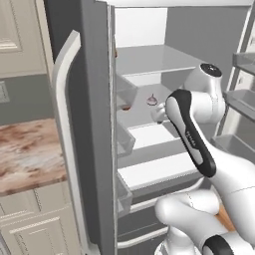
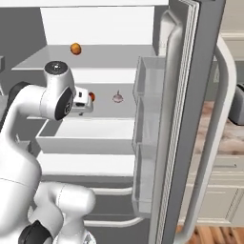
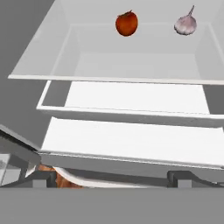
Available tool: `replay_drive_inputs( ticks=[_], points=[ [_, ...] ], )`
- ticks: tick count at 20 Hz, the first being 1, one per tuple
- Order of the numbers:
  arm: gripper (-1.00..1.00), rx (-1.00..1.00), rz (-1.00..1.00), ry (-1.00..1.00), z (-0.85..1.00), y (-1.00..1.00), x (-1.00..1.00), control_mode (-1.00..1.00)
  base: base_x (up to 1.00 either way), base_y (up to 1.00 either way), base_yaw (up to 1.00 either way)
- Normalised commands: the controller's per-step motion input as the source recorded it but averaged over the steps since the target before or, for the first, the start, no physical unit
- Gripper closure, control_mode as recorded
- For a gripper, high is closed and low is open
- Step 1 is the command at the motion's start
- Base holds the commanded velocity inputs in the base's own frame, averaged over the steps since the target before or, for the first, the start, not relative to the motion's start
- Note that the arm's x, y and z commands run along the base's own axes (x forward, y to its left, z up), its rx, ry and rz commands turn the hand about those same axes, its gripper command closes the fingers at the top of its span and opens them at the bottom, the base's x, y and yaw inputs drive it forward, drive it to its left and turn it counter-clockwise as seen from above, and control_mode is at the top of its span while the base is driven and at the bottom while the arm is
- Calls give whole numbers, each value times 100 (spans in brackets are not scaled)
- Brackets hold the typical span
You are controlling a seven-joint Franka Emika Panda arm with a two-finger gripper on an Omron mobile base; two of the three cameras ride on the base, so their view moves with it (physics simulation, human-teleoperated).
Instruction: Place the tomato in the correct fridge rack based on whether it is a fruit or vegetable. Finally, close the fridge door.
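1. On the middle fridge shelf, the small, smooth, round red tomato [image 3: 127, 23] rests free on the pale surface, toward the back; in the right base view it peeks out just past the robot's hand [image 2: 91, 97].
2. Near it on the same shelf lies a pale, pinkish-white garlic bulb [image 3: 186, 25] with a pointed tip [image 2: 118, 98], apart from the tomato.
3. One shelf up sits a more orange round fruit [image 2: 75, 48], alone near the back wall.
4. Below the tomato's shelf are a shallow white drawer [image 3: 131, 98] and a flat white shelf [image 3: 135, 142], both smooth and matte.
5. The grey fridge door [image 1: 89, 124] stands open, with a long curved pale handle [image 1: 64, 139] and clear bins on its inner side [image 2: 145, 109].
6. The white arm is held outside the fridge, elbow high, its gripper [image 2: 86, 102] well short of the tomato; whether its fingers are apart or together cannot be told.
7. Beside the fridge is a mottled brown stone counter [image 1: 27, 154].
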Motion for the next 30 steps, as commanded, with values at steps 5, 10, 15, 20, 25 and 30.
replay_drive_inputs(
  ticks=[5, 10, 15, 20, 25, 30],
  points=[
    [-100, 0, 0, 0, 0, 0, 0, 100, -21, -31, 0],
    [-100, 0, 0, 0, 0, 0, 0, 100, -32, -25, 0],
    [-100, 0, 0, 0, 0, 0, 0, 100, -55, -9, 0],
    [-100, 0, 0, 0, 0, 0, 0, 100, -51, -6, 0],
    [-100, 0, 0, 0, 0, 0, 0, 100, -51, -12, 0],
    [-100, 0, 0, 0, 0, 0, 0, 100, -49, -14, 0]
  ],
)
